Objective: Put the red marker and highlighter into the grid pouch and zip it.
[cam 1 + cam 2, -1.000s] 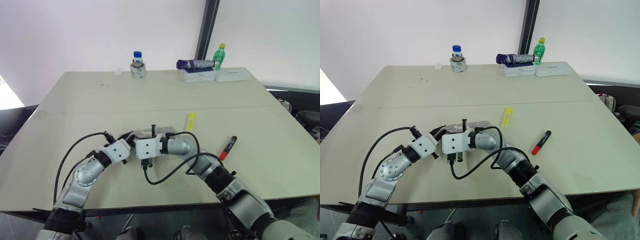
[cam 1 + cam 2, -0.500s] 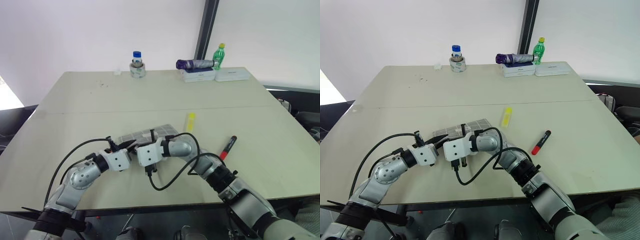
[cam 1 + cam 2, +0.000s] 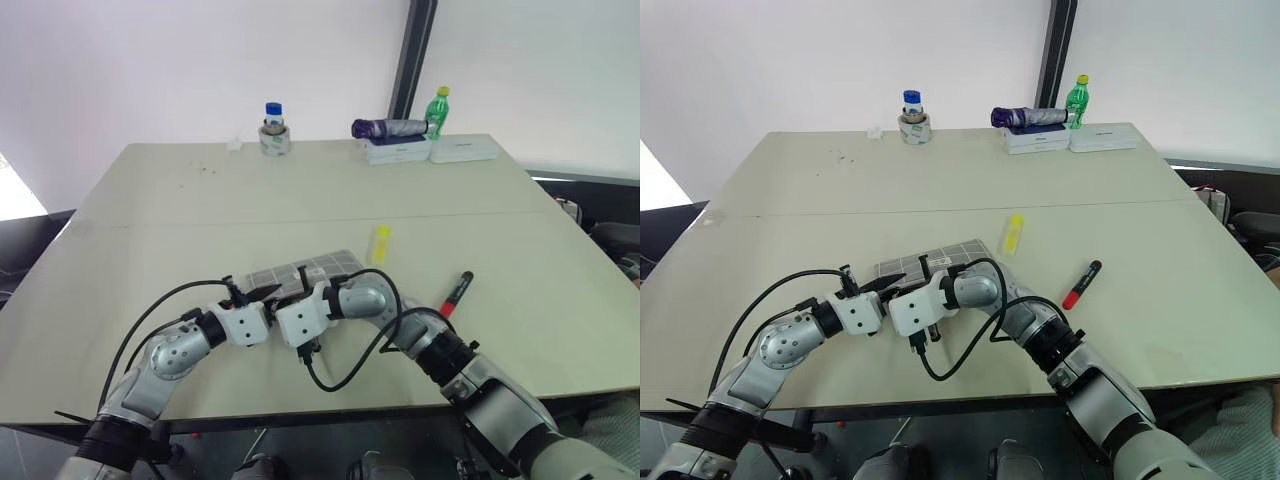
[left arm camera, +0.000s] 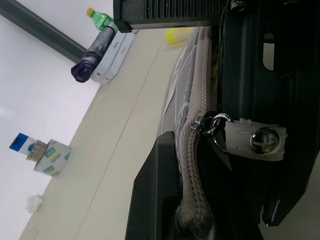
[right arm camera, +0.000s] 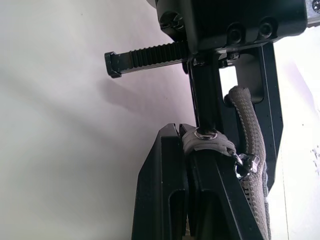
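The left gripper (image 3: 268,298) is clamped on the zipper edge of the grid pouch (image 3: 315,270), and the right gripper (image 3: 300,291), touching it, pinches the grey zipper pull tab (image 5: 207,143) (both sets of jaws fully closed). The pouch is around the middle of the tabletop (image 3: 180,220). The highlighter (image 3: 381,242) lies just beyond the pouch; the red marker (image 3: 456,293) lies towards the right edge.

Head cameras overlook the table (image 3: 200,200); wrist cameras sit close.
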### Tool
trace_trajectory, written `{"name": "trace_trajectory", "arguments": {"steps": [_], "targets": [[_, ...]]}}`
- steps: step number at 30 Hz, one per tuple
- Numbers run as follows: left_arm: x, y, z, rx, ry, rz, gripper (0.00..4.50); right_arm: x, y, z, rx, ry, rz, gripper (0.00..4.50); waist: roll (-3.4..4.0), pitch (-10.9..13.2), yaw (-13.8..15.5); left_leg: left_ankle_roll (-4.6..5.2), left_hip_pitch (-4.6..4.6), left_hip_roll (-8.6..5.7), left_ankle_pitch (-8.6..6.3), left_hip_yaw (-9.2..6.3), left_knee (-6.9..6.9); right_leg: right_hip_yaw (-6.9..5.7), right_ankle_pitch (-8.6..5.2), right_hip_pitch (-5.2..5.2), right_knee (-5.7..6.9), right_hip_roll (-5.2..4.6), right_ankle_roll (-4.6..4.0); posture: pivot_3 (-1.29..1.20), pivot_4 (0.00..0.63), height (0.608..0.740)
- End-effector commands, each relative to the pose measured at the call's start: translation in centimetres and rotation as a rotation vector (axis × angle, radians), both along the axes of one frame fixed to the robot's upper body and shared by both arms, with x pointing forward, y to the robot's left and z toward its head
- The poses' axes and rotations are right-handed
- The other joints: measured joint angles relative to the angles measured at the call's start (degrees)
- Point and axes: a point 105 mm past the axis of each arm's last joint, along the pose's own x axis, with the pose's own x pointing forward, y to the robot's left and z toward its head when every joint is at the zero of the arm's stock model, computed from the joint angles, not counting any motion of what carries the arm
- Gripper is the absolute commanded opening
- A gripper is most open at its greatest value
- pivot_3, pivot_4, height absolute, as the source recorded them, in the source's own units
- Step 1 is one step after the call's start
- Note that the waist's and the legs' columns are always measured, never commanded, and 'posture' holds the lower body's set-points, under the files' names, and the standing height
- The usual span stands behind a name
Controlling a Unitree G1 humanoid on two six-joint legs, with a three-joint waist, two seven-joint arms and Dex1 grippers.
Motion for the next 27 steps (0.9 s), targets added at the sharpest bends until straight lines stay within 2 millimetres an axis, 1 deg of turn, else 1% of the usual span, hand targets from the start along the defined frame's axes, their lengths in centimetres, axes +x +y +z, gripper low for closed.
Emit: {"name": "trace_trajectory", "arguments": {"steps": [1, 2, 3, 6, 7, 8, 9, 12, 14, 17, 19, 21, 22, 24, 27], "targets": [[0.0, -0.3, 1.1, -0.054, -0.026, 0.004, 0.00, -1.3, 1.5, 3.1, 0.134, -0.006, 0.072, 0.58, 0.00, 0.00, 0.04, 0.00, 0.00, 0.00, 0.00, 0.00, 0.00, 0.00, 0.00, 0.00, 0.00, 0.00, 0.00, 0.00, 0.150, 0.738], [0.1, -0.2, 1.4, -0.078, -0.027, 0.016, 0.00, -1.2, 1.3, 3.4, 0.145, -0.018, 0.069, 0.86, 0.00, 0.00, 0.02, 0.00, 0.00, 0.00, 0.00, 0.00, 0.01, 0.00, 0.00, 0.01, 0.00, 0.00, 0.00, 0.00, 0.150, 0.738], [0.2, 0.0, 1.7, -0.104, -0.026, 0.028, 0.00, -1.1, 1.1, 3.6, 0.151, -0.025, 0.066, 1.31, 0.00, 0.00, 0.04, 0.00, 0.00, 0.00, 0.00, 0.00, 0.01, 0.00, 0.00, 0.01, 0.00, 0.00, 0.00, 0.00, 0.150, 0.738], [0.2, 0.3, 2.7, -0.177, -0.030, 0.043, 0.00, -1.1, 0.1, 4.2, 0.156, -0.074, 0.073, 2.88, 0.00, 0.00, 0.09, 0.00, 0.00, 0.00, 0.00, 0.00, 0.02, 0.00, 0.00, 0.01, 0.00, -0.01, 0.00, 0.00, 0.150, 0.738], [0.3, 0.3, 3.0, -0.197, -0.030, 0.048, 0.00, -1.2, -0.2, 4.3, 0.158, -0.062, 0.077, 3.32, 0.00, 0.00, 0.11, 0.00, 0.00, 0.00, 0.00, -0.01, 0.03, 0.00, 0.00, 0.03, 0.00, -0.01, 0.00, 0.00, 0.150, 0.738], [0.3, 0.4, 3.1, -0.209, -0.029, 0.051, 0.00, -1.3, -0.5, 4.4, 0.160, -0.049, 0.079, 3.32, 0.00, 0.00, 0.12, 0.00, 0.00, -0.01, 0.00, -0.01, 0.03, 0.00, 0.00, 0.03, 0.00, -0.02, 0.00, 0.00, 0.150, 0.738], [0.2, 0.5, 3.1, -0.219, -0.028, 0.056, 0.00, -1.2, -1.1, 5.0, 0.184, -0.036, 0.067, 3.32, 0.00, 0.00, 0.09, 0.00, 0.00, -0.01, 0.00, -0.01, 0.03, 0.00, 0.00, 0.03, 0.00, -0.02, 0.00, 0.00, 0.150, 0.738], [0.4, 1.6, 3.5, -0.241, -0.036, 0.094, 0.00, -0.4, -3.8, 6.3, 0.224, -0.077, 0.013, 3.32, -0.01, 0.01, 0.12, 0.01, 0.00, -0.01, 0.00, -0.03, 0.02, 0.00, 0.00, 0.03, 0.00, -0.02, 0.00, 0.00, 0.150, 0.738], [0.5, 2.1, 3.6, -0.244, -0.045, 0.116, 0.00, -0.1, -5.0, 6.4, 0.232, -0.077, -0.014, 3.32, -0.02, 0.02, 0.12, 0.01, 0.00, -0.01, 0.00, -0.03, 0.03, 0.00, 0.00, 0.04, -0.01, -0.02, 0.00, 0.00, 0.150, 0.738], [0.8, 3.2, 3.9, -0.261, -0.069, 0.162, 0.00, 1.0, -8.1, 6.1, 0.250, -0.013, -0.127, 3.32, -0.03, 0.02, 0.14, 0.02, 0.01, -0.01, -0.01, -0.06, 0.03, -0.01, 0.00, 0.05, -0.02, -0.02, 0.00, 0.00, 0.150, 0.738], [0.8, 3.5, 3.8, -0.260, -0.067, 0.169, 0.00, 1.5, -9.4, 6.3, 0.308, 0.041, -0.197, 3.32, -0.03, 0.02, 0.11, 0.03, 0.01, -0.01, -0.02, -0.06, 0.02, 0.00, 0.00, 0.06, -0.03, -0.03, 0.00, 0.00, 0.150, 0.738], [0.8, 3.7, 3.6, -0.259, -0.061, 0.173, 0.00, 2.0, -10.5, 6.9, 0.404, 0.126, -0.274, 3.32, -0.03, 0.03, 0.12, 0.03, 0.01, -0.01, -0.02, -0.05, 0.02, 0.00, 0.00, 0.06, -0.03, -0.03, 0.00, 0.00, 0.150, 0.738], [0.8, 3.8, 3.4, -0.254, -0.053, 0.177, 0.00, 2.5, -11.1, 7.1, 0.450, 0.166, -0.326, 3.32, -0.04, 0.03, 0.07, 0.04, 0.01, -0.01, -0.02, -0.06, 0.02, 0.00, 0.00, 0.06, -0.03, -0.03, 0.00, 0.00, 0.150, 0.738], [0.9, 4.4, 3.1, -0.247, -0.041, 0.199, 0.00, 4.2, -12.6, 7.2, 0.567, 0.253, -0.480, 3.32, -0.04, 0.03, -0.01, 0.04, 0.01, 0.00, -0.02, -0.07, 0.02, 0.01, 0.01, 0.06, -0.03, -0.02, 0.00, 0.00, 0.150, 0.738], [1.3, 5.3, 2.9, -0.223, -0.048, 0.244, 0.00, 6.8, -15.1, 6.3, 0.662, 0.301, -0.742, 3.32, -0.04, 0.03, 0.04, 0.03, 0.01, 0.01, -0.02, -0.09, 0.00, 0.02, 0.01, 0.04, -0.03, -0.03, -0.01, 0.00, 0.150, 0.738]]}}
